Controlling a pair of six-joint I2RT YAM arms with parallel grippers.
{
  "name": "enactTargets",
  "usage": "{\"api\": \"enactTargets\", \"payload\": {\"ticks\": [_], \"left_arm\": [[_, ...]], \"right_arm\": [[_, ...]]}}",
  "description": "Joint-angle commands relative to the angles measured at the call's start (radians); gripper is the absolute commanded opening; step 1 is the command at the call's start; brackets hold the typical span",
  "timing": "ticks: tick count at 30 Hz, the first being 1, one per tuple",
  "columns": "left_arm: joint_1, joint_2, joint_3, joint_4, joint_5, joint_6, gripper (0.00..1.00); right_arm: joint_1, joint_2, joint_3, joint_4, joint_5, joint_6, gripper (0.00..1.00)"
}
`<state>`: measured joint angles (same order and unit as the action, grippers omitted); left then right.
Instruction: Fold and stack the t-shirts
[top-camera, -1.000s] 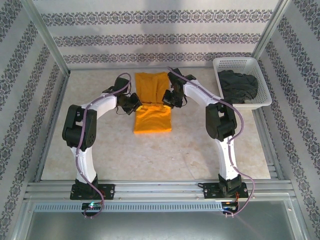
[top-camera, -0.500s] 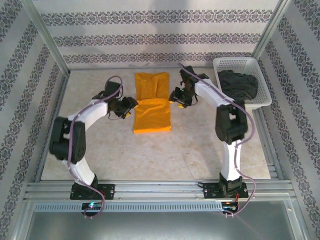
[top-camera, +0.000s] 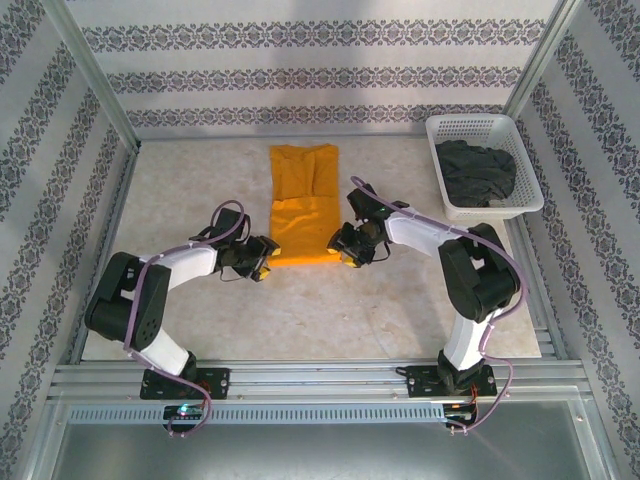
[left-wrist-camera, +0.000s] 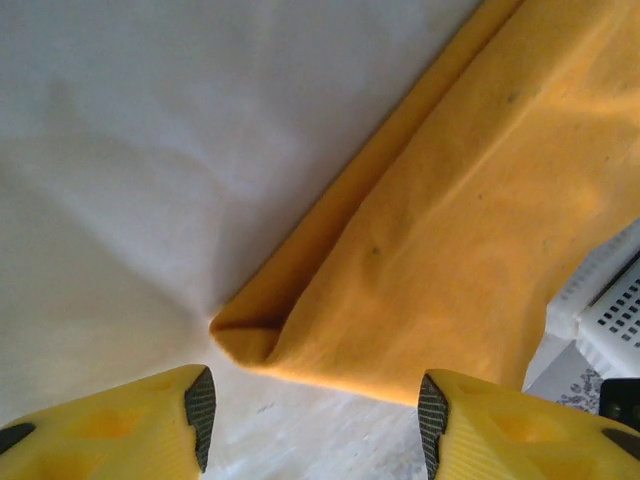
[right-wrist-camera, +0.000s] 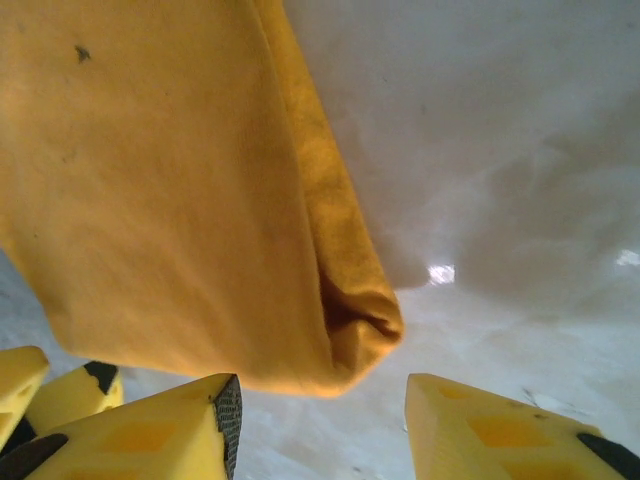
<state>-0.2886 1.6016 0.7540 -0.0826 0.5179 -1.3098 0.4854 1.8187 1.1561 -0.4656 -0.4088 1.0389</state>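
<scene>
The orange-yellow t-shirt (top-camera: 303, 203) lies as a long folded strip on the table's middle. My left gripper (top-camera: 266, 258) is open at the strip's near left corner (left-wrist-camera: 250, 340), which sits just ahead of its jaws. At the near right corner (right-wrist-camera: 350, 335) my right gripper (top-camera: 345, 247) is open too, the cloth lying just ahead of its fingers (right-wrist-camera: 225, 410). Neither holds any cloth. The dark charcoal t-shirt (top-camera: 476, 172) lies crumpled in the white lattice basket (top-camera: 529, 188) at the back right.
Patterned walls and aluminium rails enclose the pale table (top-camera: 300, 310). The basket stands against the right rail. Bare table surface stretches in front of the shirt and to its left.
Both grippers have swung from the shirt's middle, out to its sides, then toward me to its near corners. The near part of the shirt looks no shorter than a second ago.
</scene>
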Motion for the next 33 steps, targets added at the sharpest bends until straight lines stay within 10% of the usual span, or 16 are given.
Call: {"api": "enactTargets", "payload": {"ticks": [1, 12, 18, 33], "left_arm": [[-0.009, 0.04, 0.006, 0.075, 0.018, -0.05, 0.54], [-0.009, 0.103, 0.075, 0.034, 0.009, -0.016, 0.19], [-0.01, 0.069, 0.079, -0.011, 0.001, 0.012, 0.0], [-0.086, -0.245, -0.12, -0.232, 0.1, 0.112, 0.0]], "right_arm": [[-0.001, 0.041, 0.008, 0.043, 0.001, 0.085, 0.48], [0.004, 0.137, 0.039, -0.011, 0.023, 0.127, 0.31], [0.007, 0.079, 0.02, -0.005, 0.069, 0.109, 0.0], [0.148, -0.173, -0.185, -0.097, 0.037, -0.013, 0.0]]}}
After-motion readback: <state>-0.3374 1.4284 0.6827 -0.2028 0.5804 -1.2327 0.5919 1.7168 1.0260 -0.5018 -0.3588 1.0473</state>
